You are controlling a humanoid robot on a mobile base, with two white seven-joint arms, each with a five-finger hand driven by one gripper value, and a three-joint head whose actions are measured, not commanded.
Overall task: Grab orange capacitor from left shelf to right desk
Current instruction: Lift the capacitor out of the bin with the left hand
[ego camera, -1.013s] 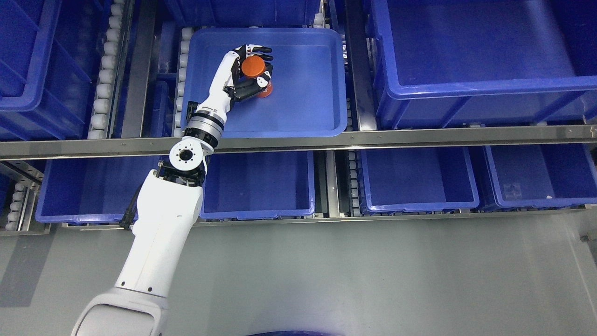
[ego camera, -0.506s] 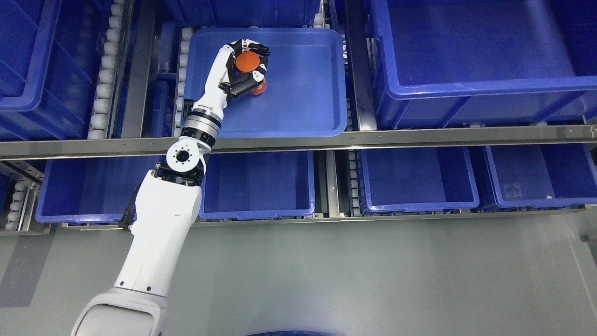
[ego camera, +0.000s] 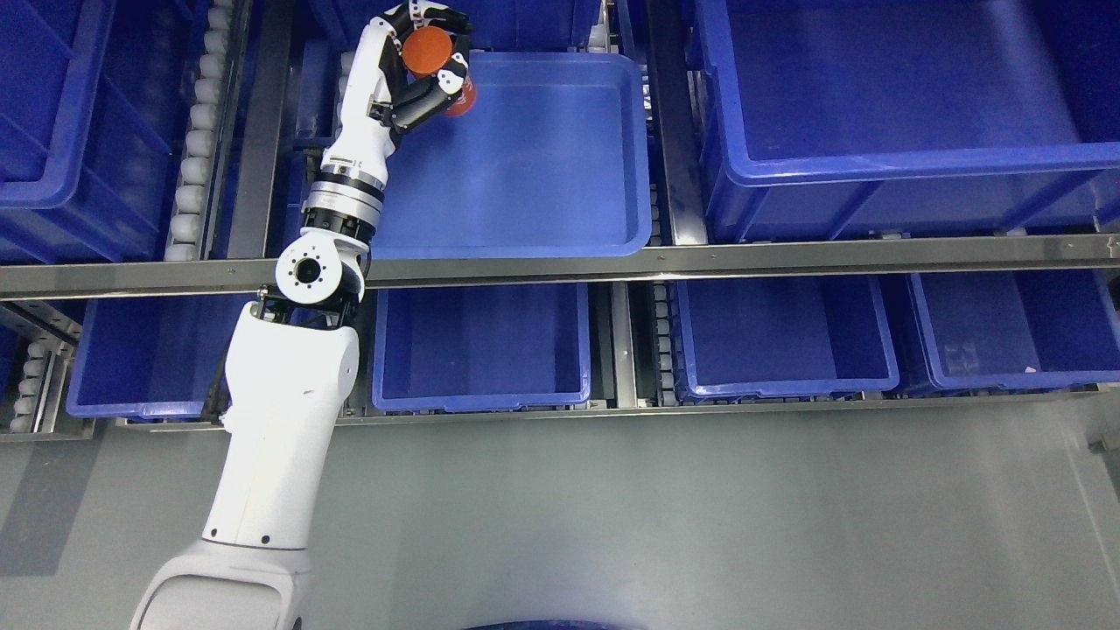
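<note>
- We see our left hand (ego camera: 420, 61) at the top of the head view, over the far left corner of the tray (ego camera: 560, 201) on the upper shelf level.
- Its fingers (ego camera: 437, 16) are curled round the capacitor (ego camera: 427, 48), and the thumb presses across the front of it, so the hand is clamped on the part.
- The capacitor is orange and round; we look down on its flat top, and a little of its side shows below the thumb near the tray's rim.
- It sits in the hand, up over the tray's far left corner and rim; we cannot tell how far it is lifted clear.
- Our left arm (ego camera: 280, 411) comes in from the lower left, white, and crosses the steel rail (ego camera: 787, 255) at the wrist joint.
- The tray holds nothing else that we can see.
- To the right of the tray stands a deep blue bin (ego camera: 875, 175), behind the same rail.
- Below the rail lies a row of lower bins (ego camera: 481, 398), side by side, all blue.
- White rollers (ego camera: 197, 131) run in a line to the left of the tray.
- A grey floor (ego camera: 700, 525) fills the bottom of the view.
</note>
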